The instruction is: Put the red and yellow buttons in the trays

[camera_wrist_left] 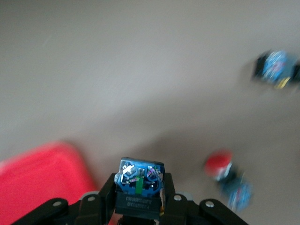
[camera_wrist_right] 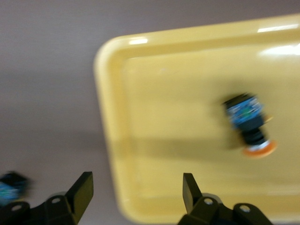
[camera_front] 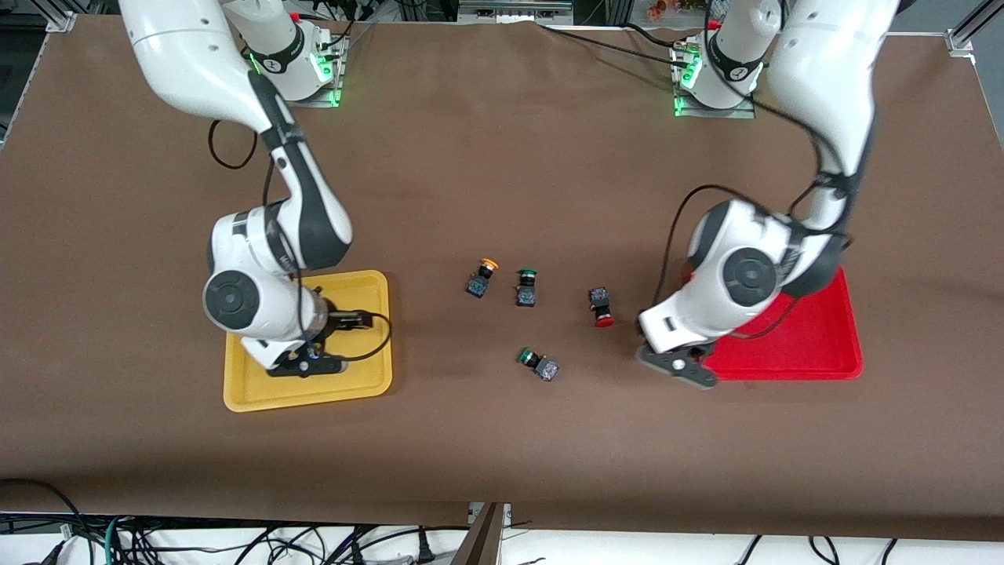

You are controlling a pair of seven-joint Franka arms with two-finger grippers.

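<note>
Right gripper [camera_wrist_right: 136, 194] spread wide over yellow tray [camera_front: 369, 284] – orange button [camera_wrist_right: 249, 125] lying inside. Mid-table: orange button [camera_front: 481, 277], two green ones, red button [camera_front: 602, 305]. Left gripper [camera_wrist_left: 139, 199] clamped on a button [camera_wrist_left: 139, 180] beside red tray [camera_front: 816, 345].

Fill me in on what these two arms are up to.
They are sorting buttons into trays. The left gripper holds a button at the edge of the red tray. The right gripper, jaws open, is over the yellow tray, where an orange-capped button lies. Four more buttons lie between the trays.
</note>
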